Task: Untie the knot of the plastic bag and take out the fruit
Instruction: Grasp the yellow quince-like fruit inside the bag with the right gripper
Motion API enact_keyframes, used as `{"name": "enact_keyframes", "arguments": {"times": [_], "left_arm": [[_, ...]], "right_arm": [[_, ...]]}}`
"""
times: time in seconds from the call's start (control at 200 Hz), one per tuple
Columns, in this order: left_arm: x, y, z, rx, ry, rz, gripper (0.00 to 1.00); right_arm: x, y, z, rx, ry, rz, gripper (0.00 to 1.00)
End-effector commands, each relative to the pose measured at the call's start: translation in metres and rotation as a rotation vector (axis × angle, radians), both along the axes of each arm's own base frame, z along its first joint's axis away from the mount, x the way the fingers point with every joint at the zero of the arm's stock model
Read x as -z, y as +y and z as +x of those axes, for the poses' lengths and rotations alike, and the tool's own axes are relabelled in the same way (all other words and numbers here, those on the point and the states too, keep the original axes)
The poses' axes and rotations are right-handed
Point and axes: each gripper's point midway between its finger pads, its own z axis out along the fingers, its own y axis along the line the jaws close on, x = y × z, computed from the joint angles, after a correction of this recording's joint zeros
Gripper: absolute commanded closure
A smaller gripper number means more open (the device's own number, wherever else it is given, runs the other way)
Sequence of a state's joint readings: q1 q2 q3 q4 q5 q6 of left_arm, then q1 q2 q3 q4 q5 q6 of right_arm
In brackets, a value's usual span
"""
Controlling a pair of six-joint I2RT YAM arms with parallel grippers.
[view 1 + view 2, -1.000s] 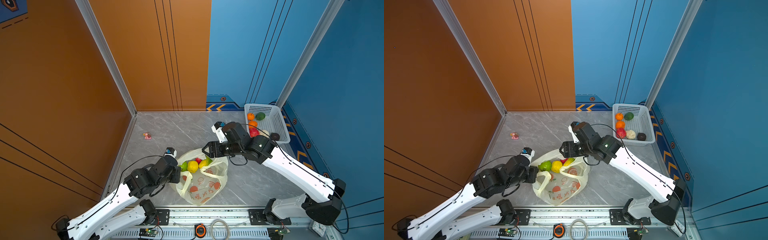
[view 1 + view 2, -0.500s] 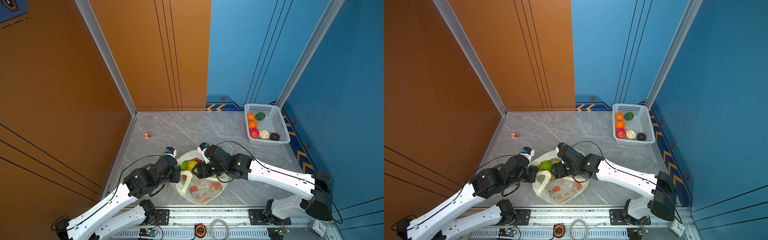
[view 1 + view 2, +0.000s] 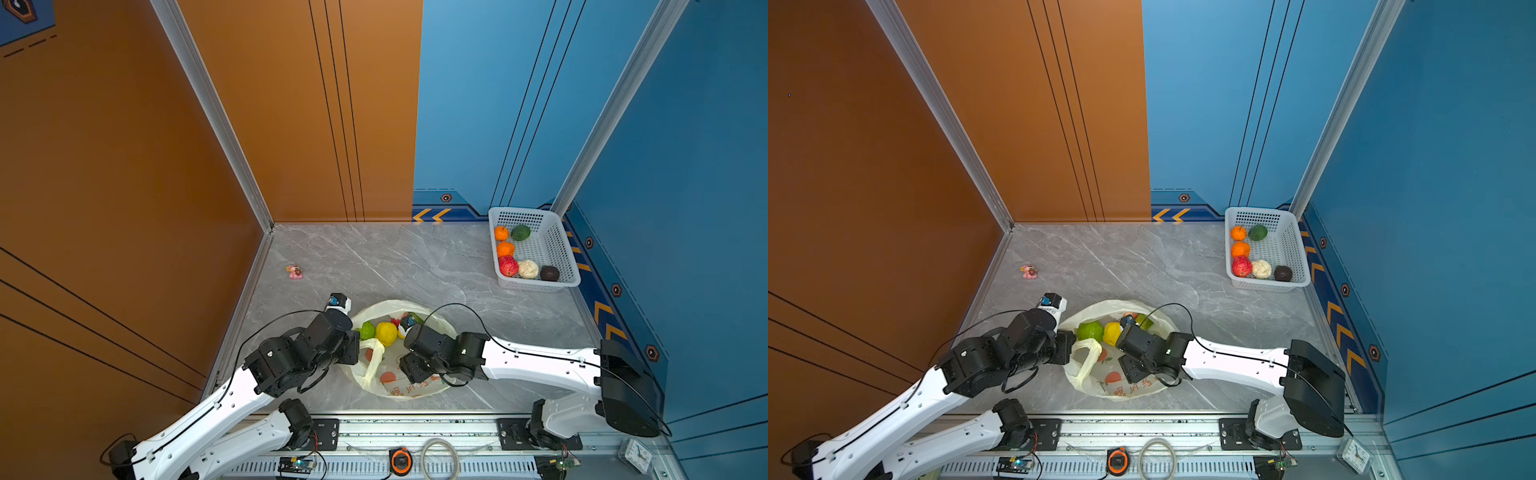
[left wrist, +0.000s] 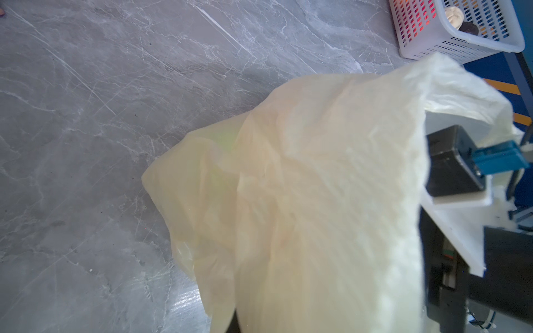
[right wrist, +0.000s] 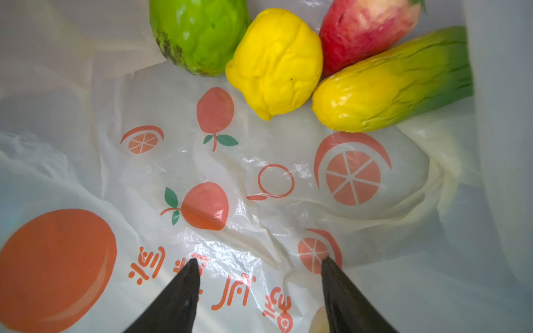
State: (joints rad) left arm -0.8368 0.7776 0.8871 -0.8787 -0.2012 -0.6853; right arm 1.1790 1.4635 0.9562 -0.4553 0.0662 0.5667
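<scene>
Plastic bag point(image 3: 409, 390), thin translucent cream w/ orange fruit prints: front-ctr of grey marble tabletop point(image 3: 415, 257), mouth open. Contents: 4 pcs glossy toy fruit point(image 5: 274, 60), i.e. green, yellow, red, long yellow-green. Left end effector point(image 3: 356, 348) closed on bag rim. Right end effector point(image 5: 259, 261) inside bag, jaws apart, empty.

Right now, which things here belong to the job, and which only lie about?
Job: bag, fruit in it, basket holding more fruit.
Lying about: pink toy, clock, cable loop.
</scene>
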Motion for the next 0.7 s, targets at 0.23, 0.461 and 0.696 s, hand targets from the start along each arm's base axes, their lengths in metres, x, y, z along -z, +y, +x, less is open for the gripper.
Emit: {"name": "enact_keyframes", "arguments": {"times": [0.23, 0.461, 0.696], "left_arm": [[-0.013, -0.005, 0.002, 0.022, -0.021, -0.040, 1.00], [-0.010, -0.008, 0.000, 0.038, -0.005, -0.045, 1.00], [-0.006, -0.010, -0.002, 0.048, 0.011, -0.047, 1.00]], "right_arm": [[0.005, 0.033, 0.021, 0.057, 0.029, -0.026, 0.29], [0.008, 0.053, 0.048, 0.193, 0.045, 0.001, 0.26], [0.020, 0.058, 0.081, 0.416, 0.071, 0.096, 0.20]]}}
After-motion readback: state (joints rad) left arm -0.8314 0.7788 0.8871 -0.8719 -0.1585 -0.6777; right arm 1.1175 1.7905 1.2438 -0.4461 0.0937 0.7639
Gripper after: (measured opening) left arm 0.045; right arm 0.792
